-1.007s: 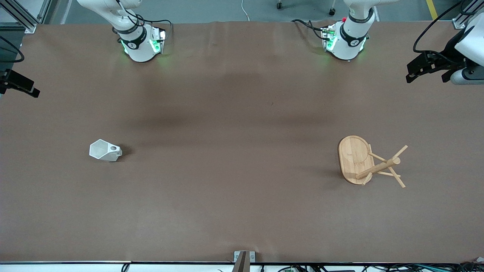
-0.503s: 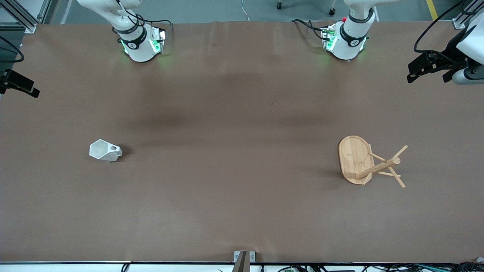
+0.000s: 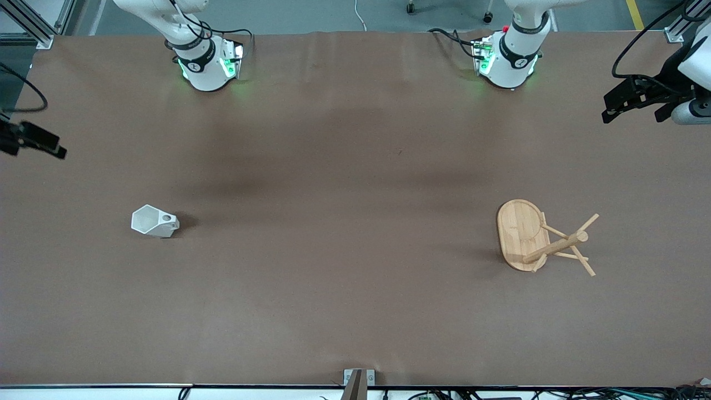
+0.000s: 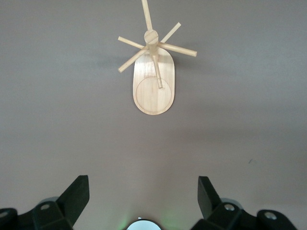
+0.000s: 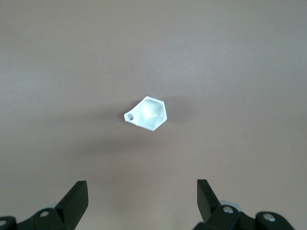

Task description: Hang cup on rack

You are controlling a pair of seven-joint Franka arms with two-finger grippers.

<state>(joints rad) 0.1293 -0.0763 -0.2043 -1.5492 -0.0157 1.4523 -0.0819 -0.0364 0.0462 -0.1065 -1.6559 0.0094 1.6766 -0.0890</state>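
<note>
The white faceted cup point(image 3: 154, 221) lies on the brown table toward the right arm's end, and its handle tab with the round hole shows in the right wrist view point(image 5: 149, 113). The bamboo rack point(image 3: 521, 233) stands on its oval base toward the left arm's end, and its post and pegs show in the left wrist view point(image 4: 153, 91). My right gripper point(image 3: 39, 144) point(image 5: 141, 187) is open and empty, high over the table's end and apart from the cup. My left gripper point(image 3: 633, 108) point(image 4: 142, 184) is open and empty, high over the other end and apart from the rack.
The two arm bases point(image 3: 206, 64) point(image 3: 508, 58) stand along the table's edge farthest from the front camera. A small metal bracket point(image 3: 359, 378) sits at the nearest edge. Brown table surface lies between the cup and the rack.
The right gripper has shifted a little along its end of the table toward the cup. The left gripper has edged slightly outward. The cup and the rack have not moved.
</note>
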